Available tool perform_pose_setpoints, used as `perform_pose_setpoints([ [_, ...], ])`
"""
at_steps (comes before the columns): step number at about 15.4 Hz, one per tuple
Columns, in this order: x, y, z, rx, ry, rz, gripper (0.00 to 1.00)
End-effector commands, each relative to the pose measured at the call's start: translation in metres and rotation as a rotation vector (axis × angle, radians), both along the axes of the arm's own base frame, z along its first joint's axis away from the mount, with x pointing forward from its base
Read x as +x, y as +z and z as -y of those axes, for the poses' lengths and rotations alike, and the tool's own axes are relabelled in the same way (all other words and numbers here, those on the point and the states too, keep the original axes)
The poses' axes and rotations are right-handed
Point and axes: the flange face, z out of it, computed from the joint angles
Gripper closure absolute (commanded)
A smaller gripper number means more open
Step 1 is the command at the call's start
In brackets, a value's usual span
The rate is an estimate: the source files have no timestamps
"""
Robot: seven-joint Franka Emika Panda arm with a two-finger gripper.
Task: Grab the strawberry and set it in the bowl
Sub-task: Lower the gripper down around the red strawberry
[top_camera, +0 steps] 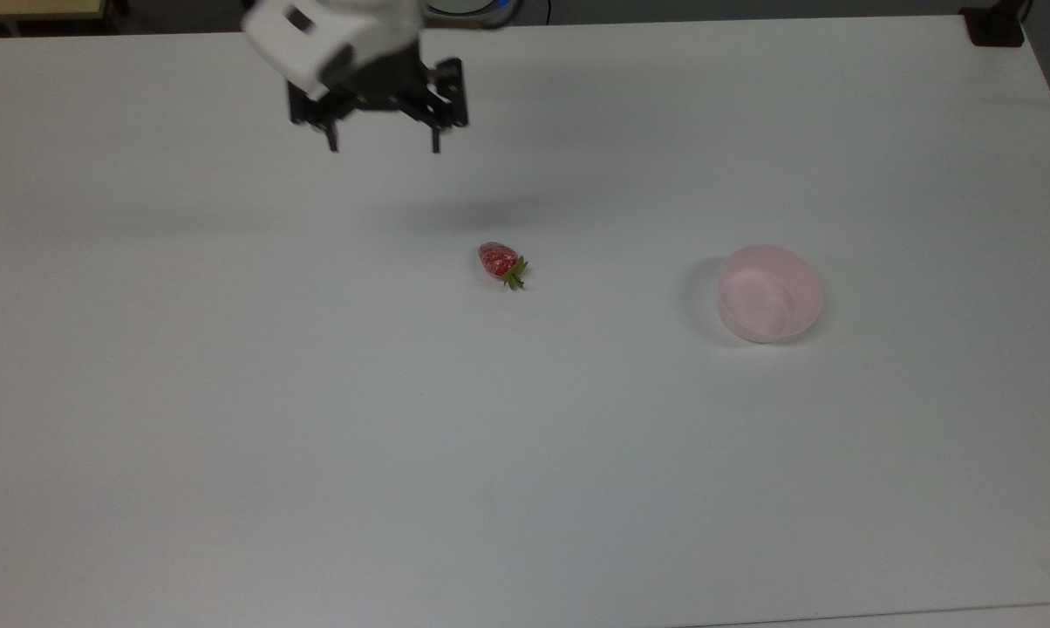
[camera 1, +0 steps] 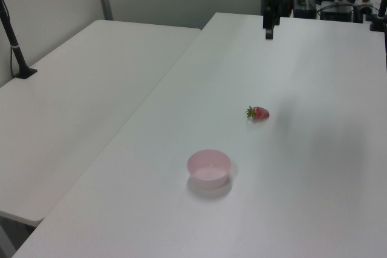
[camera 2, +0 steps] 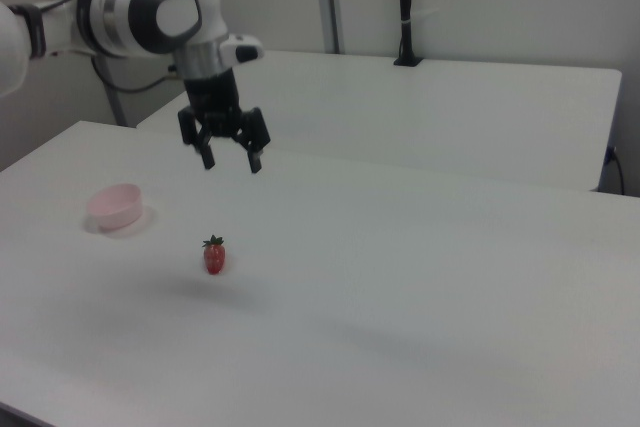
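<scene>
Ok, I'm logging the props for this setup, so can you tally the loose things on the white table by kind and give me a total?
Strawberry: 1, red with a green cap, lying on the table
Bowl: 1, pale pink, nothing in it
Total: 2
The gripper hangs open above the table and holds nothing.
</scene>
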Motion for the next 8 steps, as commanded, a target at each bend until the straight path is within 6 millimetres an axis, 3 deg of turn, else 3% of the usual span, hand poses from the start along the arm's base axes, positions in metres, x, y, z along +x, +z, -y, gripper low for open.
perform_pose_setpoints([
  [1, 0.004, -0.063, -0.043, -0.049, 0.184, -0.096, 0.00],
  [5, 0.007, -0.133, -0.076, -0.073, 0.280, -0.101, 0.00],
  [7, 0.009, -0.169, -0.087, -0.083, 0.315, -0.090, 0.17],
  [8, 0.009, -0.183, -0.089, -0.086, 0.334, -0.091, 0.19],
])
